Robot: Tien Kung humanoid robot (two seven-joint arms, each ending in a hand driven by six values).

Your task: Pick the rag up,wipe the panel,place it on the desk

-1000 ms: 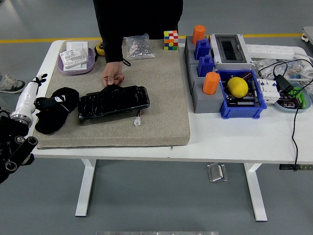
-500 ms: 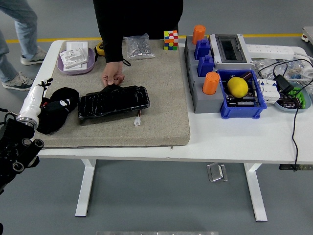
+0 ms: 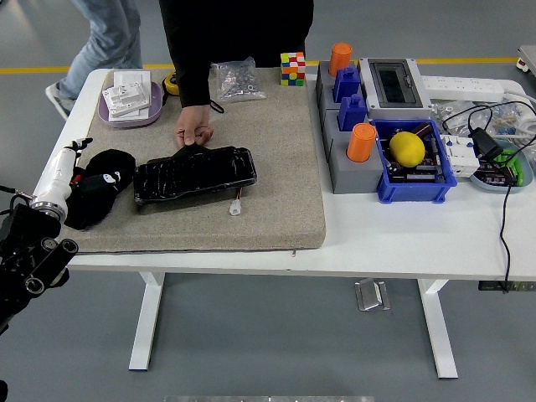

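Note:
The black rag lies bunched at the left end of the tan mat. My left hand comes in from the left on a white forearm and rests on the rag's left side; black on black hides the grip. The glossy black panel lies on the mat just right of the rag. A person's hand holds the panel's far edge. My right arm is out of view.
A purple tray, a bag of screws and a colour cube stand at the back. Grey and blue bins with orange cylinders and a yellow ball stand to the right. Cables trail at the far right.
My left forearm has shifted slightly right and down onto the rag, and the rag has bunched up a little. The panel and the person's hand have not moved.

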